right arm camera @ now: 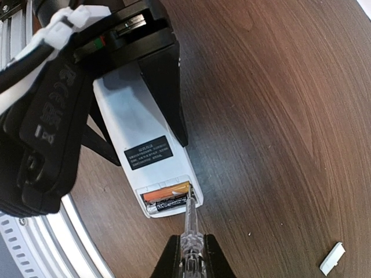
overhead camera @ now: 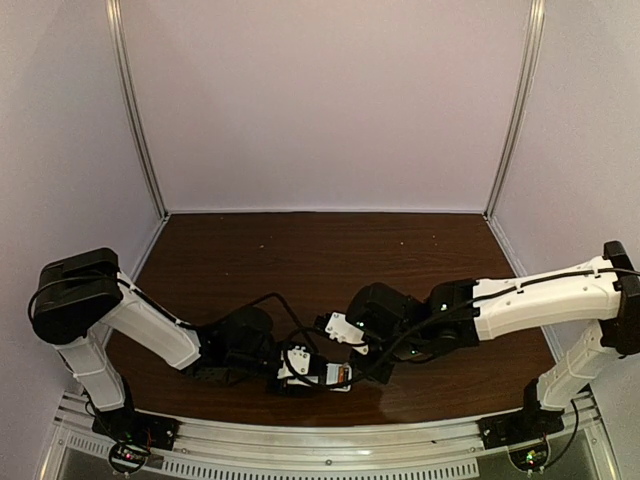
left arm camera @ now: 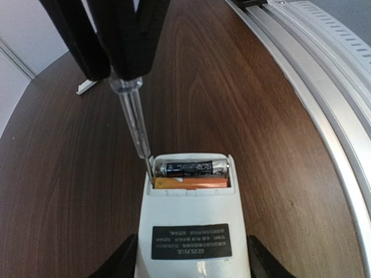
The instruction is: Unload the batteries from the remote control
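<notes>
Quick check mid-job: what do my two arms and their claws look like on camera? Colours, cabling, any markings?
The left arm and right arm have white boxy links with black joint housings, and black cables run along them. The left claw and right claw each have two flat black tapering fingers. A white cable clip sits at the left wrist.

screwdriver (left arm camera: 136, 124) crowding batteries (left arm camera: 191, 168), table (left arm camera: 243, 87) beyond seemingly free
</notes>
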You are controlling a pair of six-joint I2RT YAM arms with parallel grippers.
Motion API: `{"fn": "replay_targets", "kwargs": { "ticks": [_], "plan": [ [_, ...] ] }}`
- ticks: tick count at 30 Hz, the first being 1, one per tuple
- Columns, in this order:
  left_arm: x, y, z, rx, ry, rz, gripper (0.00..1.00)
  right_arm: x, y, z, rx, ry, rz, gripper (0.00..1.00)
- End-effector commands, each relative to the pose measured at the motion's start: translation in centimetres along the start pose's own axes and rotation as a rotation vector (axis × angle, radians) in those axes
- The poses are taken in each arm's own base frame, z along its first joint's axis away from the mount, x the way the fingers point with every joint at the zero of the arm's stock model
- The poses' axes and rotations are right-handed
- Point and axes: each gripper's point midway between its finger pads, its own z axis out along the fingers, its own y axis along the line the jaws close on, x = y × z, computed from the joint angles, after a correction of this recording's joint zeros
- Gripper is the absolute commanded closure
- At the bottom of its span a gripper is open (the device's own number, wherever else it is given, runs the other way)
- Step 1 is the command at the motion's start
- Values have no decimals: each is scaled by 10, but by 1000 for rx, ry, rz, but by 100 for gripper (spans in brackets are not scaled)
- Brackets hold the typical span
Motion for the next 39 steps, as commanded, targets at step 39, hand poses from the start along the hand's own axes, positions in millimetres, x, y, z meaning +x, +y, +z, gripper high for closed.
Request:
{"fn": "replay_targets", "kwargs": {
  "ticks": [39],
  "plan": [
    [-25, 49, -21, -299, -94, 68, 100, 2, 9, 31, -85, 256, -71, 100]
  ]
}}
